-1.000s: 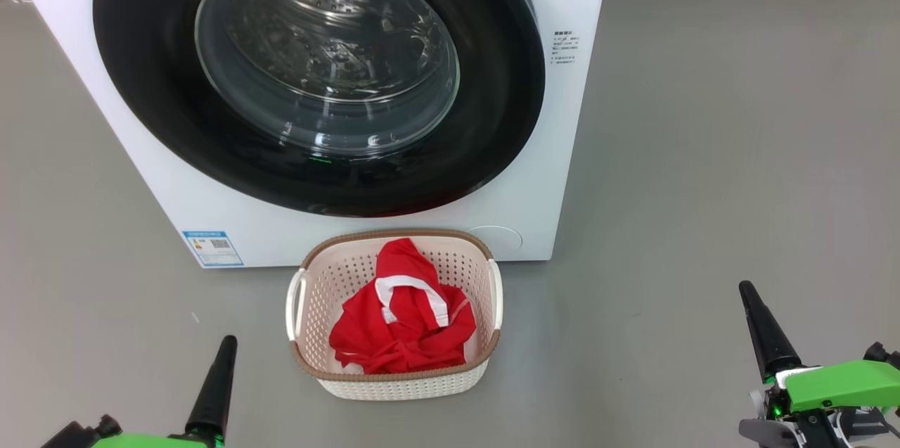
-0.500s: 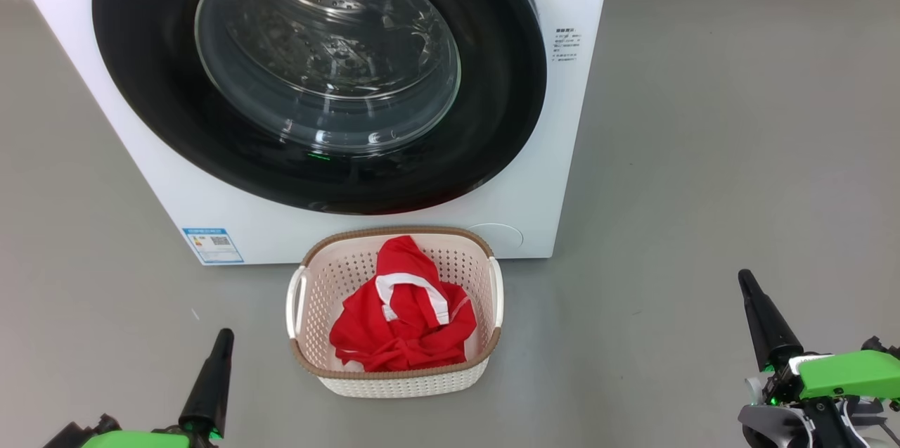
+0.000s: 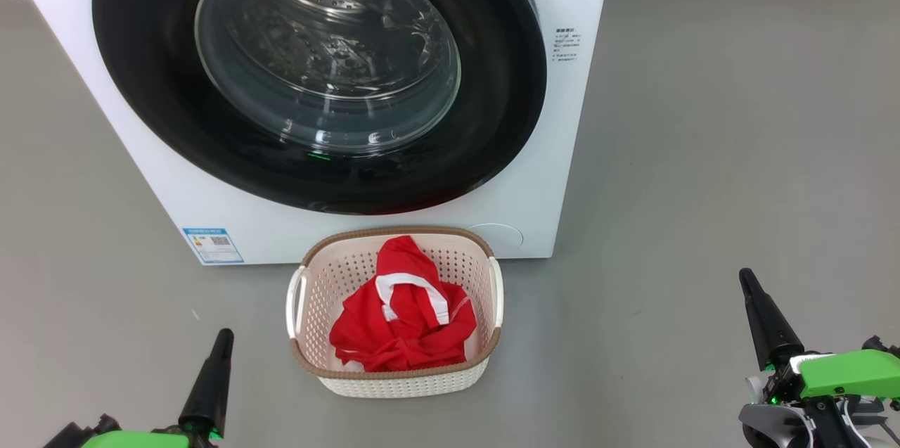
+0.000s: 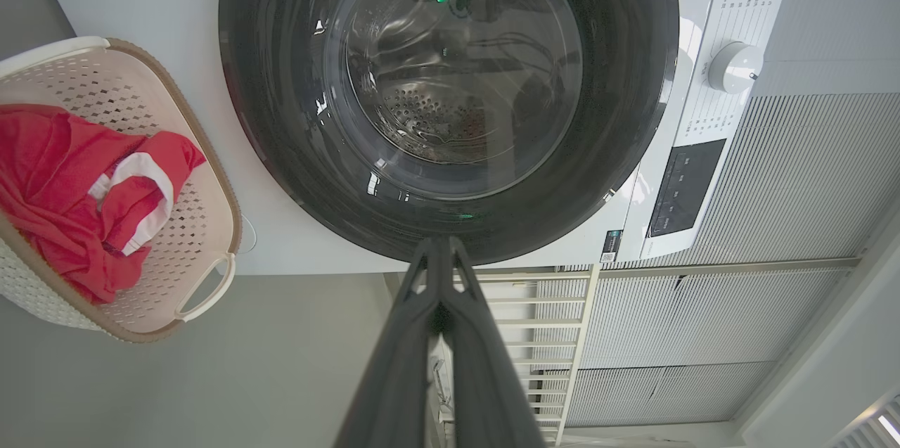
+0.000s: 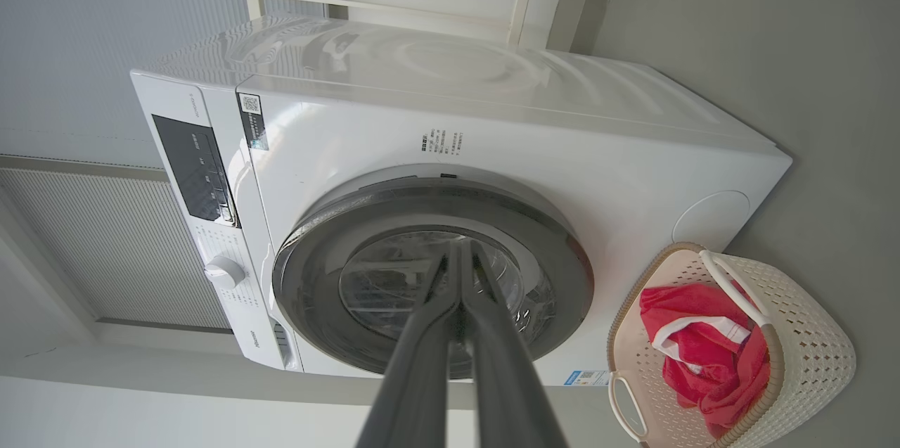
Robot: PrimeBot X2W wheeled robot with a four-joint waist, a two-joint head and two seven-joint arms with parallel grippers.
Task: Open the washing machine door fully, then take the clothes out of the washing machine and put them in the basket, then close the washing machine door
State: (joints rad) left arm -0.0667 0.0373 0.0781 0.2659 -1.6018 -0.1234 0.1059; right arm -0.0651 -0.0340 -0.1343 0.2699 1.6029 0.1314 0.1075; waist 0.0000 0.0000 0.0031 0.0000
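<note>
The washing machine [image 3: 562, 152] stands ahead, and its door [image 3: 140, 82] lies closed against the front, with bare steel drum behind the glass. Directly below it on the floor sits the basket [image 3: 394, 231], with the red clothes [image 3: 401, 328] piled inside. My left gripper [image 3: 223, 337] is low and left of the basket, shut and empty. My right gripper [image 3: 746, 279] is far to the basket's right, also shut and empty. In the left wrist view, my left gripper [image 4: 441, 245] points at the door [image 4: 281, 152]. The right wrist view has my right gripper [image 5: 460, 250] before the door [image 5: 316, 258], with the basket [image 5: 808, 335] alongside.
Grey floor [image 3: 703, 152] stretches open to the right of the machine and around the basket. A white rack [image 4: 534, 321] and ribbed wall panels [image 4: 787, 174] stand behind the machine. The control knob [image 4: 735, 67] sits on the top panel.
The head camera shifted slightly early on, and both grippers edged a little up that view. Over the last half second nothing has moved.
</note>
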